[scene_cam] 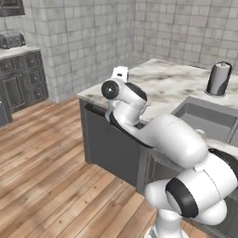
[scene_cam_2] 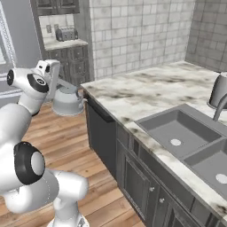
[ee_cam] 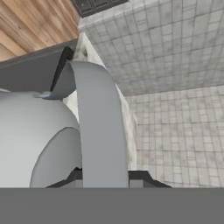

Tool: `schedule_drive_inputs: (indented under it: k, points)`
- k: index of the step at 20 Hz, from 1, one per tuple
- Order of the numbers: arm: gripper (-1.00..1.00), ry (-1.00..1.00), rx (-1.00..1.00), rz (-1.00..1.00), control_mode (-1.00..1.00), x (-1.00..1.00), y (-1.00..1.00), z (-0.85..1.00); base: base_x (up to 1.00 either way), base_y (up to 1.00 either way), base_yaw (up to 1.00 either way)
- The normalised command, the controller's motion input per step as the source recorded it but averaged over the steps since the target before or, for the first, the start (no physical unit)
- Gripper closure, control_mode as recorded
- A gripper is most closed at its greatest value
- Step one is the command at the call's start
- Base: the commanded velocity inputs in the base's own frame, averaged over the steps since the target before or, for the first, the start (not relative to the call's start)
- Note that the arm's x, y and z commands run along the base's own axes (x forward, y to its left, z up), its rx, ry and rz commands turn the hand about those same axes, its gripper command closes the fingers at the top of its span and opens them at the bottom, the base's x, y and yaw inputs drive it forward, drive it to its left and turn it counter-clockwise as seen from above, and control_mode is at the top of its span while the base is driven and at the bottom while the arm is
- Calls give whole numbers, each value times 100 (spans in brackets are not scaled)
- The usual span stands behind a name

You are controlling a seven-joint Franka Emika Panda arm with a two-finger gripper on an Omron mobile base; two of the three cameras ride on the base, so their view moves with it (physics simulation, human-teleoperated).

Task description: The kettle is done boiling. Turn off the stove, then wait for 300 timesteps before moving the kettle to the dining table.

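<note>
The kettle (scene_cam_2: 67, 103) is hanging in the air off the end of the marble worktop (scene_cam_2: 146, 95), out over the wooden floor (scene_cam_2: 66, 137), with nothing under it; in the right base view its rounded silver-grey body is sitting just past the worktop's near corner and slightly below the level of the top. The gripper (scene_cam_2: 56, 84) is reaching to it from the side, roughly level, and is clenched on the kettle's handle (ee_cam: 98, 127): in the hand view the broad grey strap of the handle is running straight up from between the two dark fingertips (ee_cam: 74, 176), and the kettle's curved body is swelling out to one side of it. In the left base view the arm is reaching forward past the worktop's corner, and the white hand is showing above the wrist while the kettle itself is hidden behind the arm. The double sink (scene_cam_2: 186, 135) is lying sunk in the worktop well away from the kettle, toward the far end, and a tall dark cylindrical canister (scene_cam: 218, 79) is standing on the worktop beyond the sink. Against the tiled wall, across the floor from the worktop, a toaster (scene_cam_2: 66, 33) is sitting on a dark cabinet's counter
</note>
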Motion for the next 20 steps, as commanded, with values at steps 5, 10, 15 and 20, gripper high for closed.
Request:
schedule_drive_inputs:
  k: [5,10,15,20]
  points:
    - [100,0,0,0,100,0,0,0,11,6,-26]
    - [100,0,0,0,100,0,0,0,22,32,-19]
    - [100,0,0,0,100,0,0,0,25,43,-18]
    - [100,0,0,0,100,0,0,0,25,49,-19]
